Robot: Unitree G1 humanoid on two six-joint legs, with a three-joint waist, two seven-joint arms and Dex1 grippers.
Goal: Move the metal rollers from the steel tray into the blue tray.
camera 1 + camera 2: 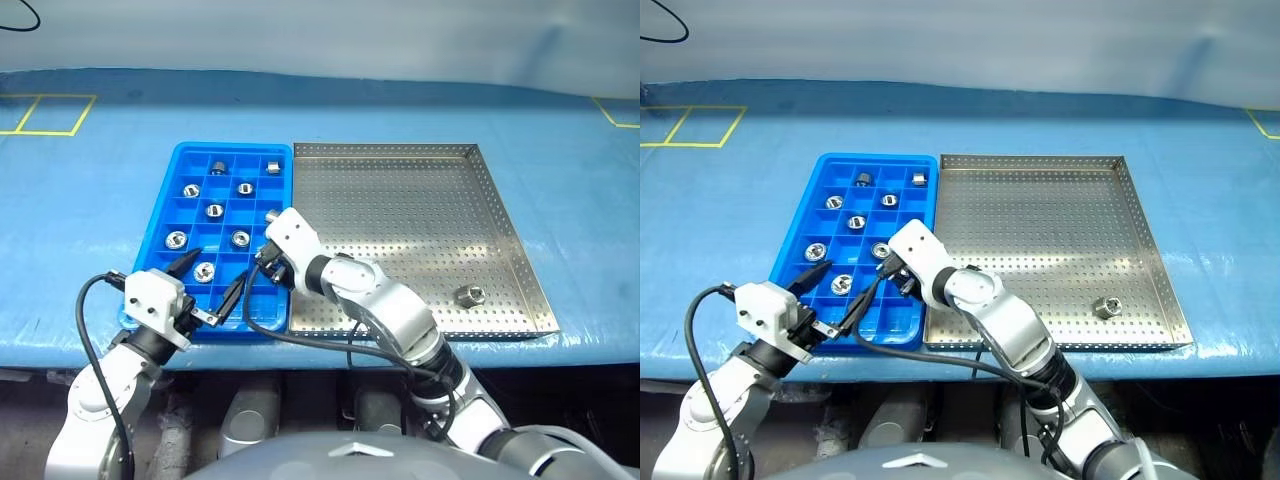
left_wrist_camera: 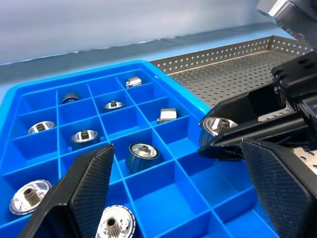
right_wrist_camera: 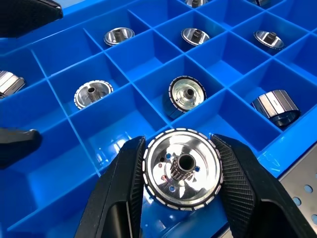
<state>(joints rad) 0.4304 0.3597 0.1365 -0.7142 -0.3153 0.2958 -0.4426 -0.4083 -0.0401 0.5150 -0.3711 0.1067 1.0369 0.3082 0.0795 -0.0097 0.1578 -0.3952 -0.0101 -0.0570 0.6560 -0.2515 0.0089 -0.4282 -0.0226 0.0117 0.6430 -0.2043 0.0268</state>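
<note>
The right end effector (image 3: 181, 171) is gripping a shiny silver metal roller (image 3: 182, 169) above the bright blue gridded plastic tray (image 1: 160, 265); beside it, the left end effector (image 1: 207, 285) is hovering open.

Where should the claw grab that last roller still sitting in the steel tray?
Take the roller across its round sides, coming straight down from above. It seems to lie on its side, alone near the steel tray's front right corner, with room around it.

Looks like a workshop or test bench — blue-covered table (image 1: 90, 250), yellow tape squares (image 1: 45, 113), steel tray (image 1: 400, 160).
</note>
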